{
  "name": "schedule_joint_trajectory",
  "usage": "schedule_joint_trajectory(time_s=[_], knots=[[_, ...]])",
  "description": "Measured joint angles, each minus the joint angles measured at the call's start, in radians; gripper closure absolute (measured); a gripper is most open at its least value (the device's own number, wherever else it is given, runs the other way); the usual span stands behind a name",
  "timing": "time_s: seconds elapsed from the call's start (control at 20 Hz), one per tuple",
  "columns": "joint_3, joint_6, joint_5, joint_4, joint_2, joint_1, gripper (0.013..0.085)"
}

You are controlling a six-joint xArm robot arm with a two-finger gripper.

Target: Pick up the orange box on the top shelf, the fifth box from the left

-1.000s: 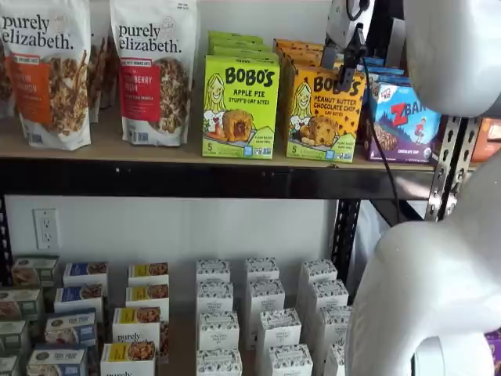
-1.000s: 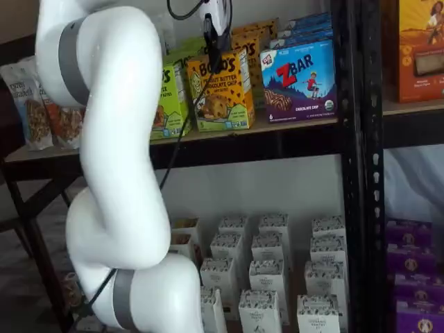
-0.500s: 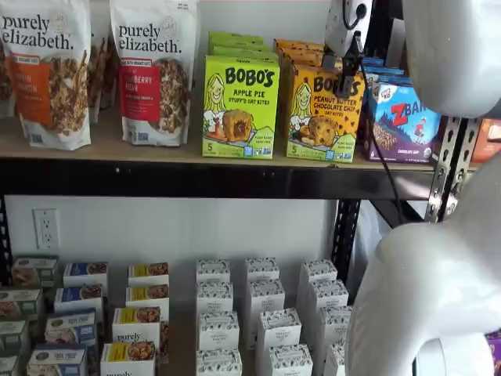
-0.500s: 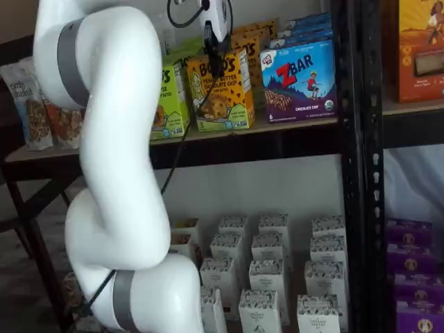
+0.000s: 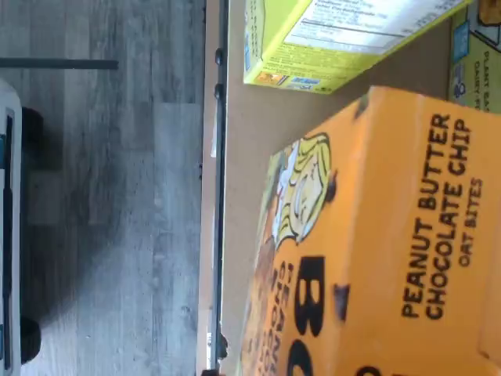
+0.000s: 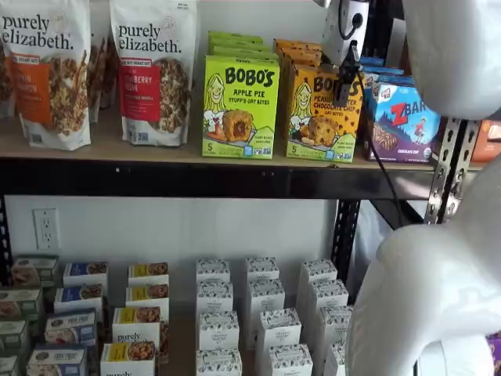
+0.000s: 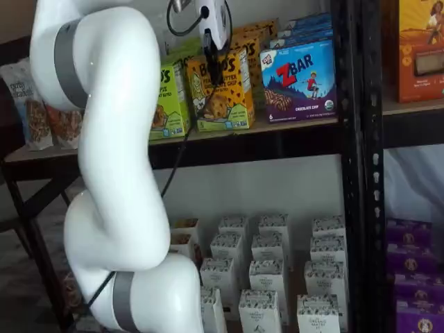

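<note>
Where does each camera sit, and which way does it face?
Wrist view: on the wrist, looking down on the orange box and the top shelf; no claw shows.
Shelf view: fixed, facing the shelves head-on; claw hangs before the orange box, white arm at right.
Shelf view: fixed, angled; arm fills the left, claw at the box.
Both shelf views share the box, claw and Zbar box.

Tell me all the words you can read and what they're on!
"PEANUT BUTTER CHOCOLATE CHIP OAT BITES": orange box
"BOBO'S APPLE PIE": green box
"ZBAR CHOCOLATE CHIP": blue box
"purely elizabeth.": bags
Fine print and lower-shelf boxes: too small to read.
</note>
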Motion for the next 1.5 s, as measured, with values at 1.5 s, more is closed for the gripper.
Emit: schedule_joint_trajectory(time_s=[1.5], knots=[[0.011,0.001,-0.008,0.009,-0.005,0.000,0.0410]])
